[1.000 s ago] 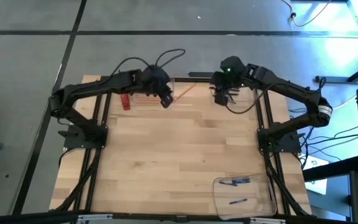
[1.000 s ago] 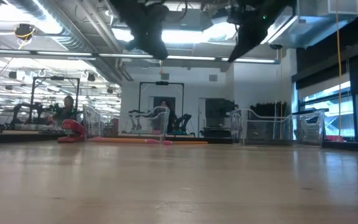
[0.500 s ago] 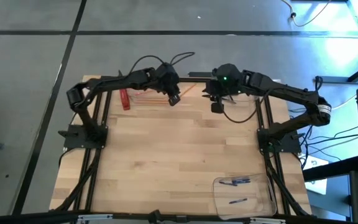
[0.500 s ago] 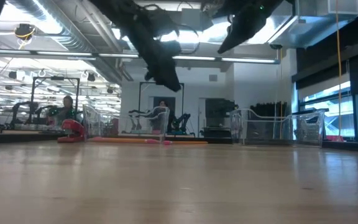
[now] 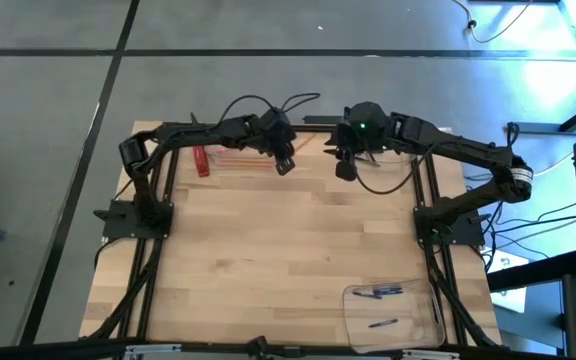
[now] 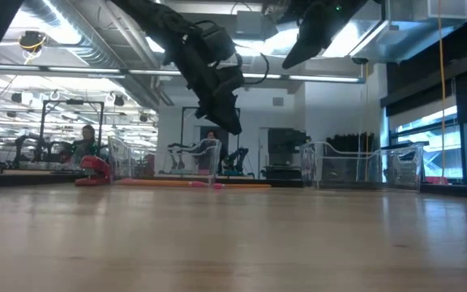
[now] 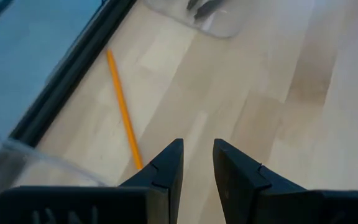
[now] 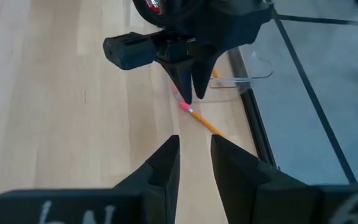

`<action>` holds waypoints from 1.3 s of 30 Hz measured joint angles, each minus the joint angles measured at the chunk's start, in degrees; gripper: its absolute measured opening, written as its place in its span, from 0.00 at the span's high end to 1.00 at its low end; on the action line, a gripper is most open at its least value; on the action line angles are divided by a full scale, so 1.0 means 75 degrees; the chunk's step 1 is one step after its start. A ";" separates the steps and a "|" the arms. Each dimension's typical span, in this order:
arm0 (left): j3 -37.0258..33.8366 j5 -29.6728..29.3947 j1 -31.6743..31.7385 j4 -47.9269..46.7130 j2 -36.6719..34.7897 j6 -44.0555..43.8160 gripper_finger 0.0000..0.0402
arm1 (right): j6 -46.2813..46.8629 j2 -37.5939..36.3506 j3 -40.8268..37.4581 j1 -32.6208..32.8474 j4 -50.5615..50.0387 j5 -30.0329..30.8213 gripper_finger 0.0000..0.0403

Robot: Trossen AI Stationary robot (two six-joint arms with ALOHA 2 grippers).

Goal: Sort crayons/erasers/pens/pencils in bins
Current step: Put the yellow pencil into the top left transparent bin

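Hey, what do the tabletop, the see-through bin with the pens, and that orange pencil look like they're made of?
The pale planked tabletop looks like butcher-block wood with a matte finish: visible strips and grain. The clear rounded bin looks like glossy plastic, since the table shows through it. The thin orange pencil is probably painted wood, with a pink eraser tip.

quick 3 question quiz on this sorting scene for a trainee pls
1. True or false: the loose orange pencil lies inside a bin.
2. Where are the pens? A in the corner bin by the right arm's base; B loose mid-table; C in a gripper.
3. Fill in: the left gripper and the right gripper each hold ____.

Key: 1 false, it lies on the bare table; 2 A; 3 nothing.
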 joint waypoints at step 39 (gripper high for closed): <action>0.3620 0.0497 0.0305 -0.3644 0.0844 0.0014 0.79 | 0.0320 -0.0006 0.0038 0.0000 -0.0353 -0.0213 0.77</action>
